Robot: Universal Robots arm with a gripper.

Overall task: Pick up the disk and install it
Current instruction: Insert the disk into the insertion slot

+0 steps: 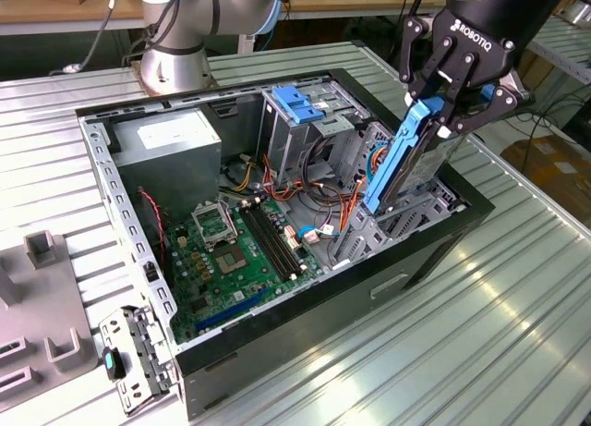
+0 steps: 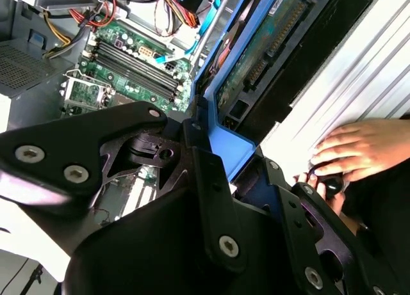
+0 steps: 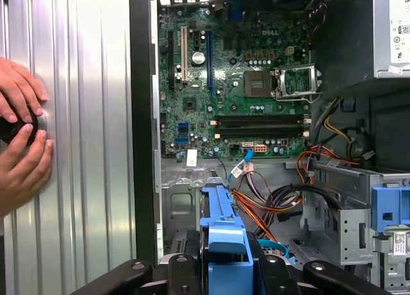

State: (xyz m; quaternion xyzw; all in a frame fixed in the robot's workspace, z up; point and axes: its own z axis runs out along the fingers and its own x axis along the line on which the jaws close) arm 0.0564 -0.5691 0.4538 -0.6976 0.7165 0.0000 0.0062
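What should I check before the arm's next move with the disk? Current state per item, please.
1. Grip: gripper shut on the disk's upper end: ok.
2. Disk seated in the bay: not ok; it stands tilted, lower end at the bay.
3. Orange cables beside the bay clear of the disk: cannot tell.
4. People clear: not ok; a person's hands rest on the table beside the computer case.
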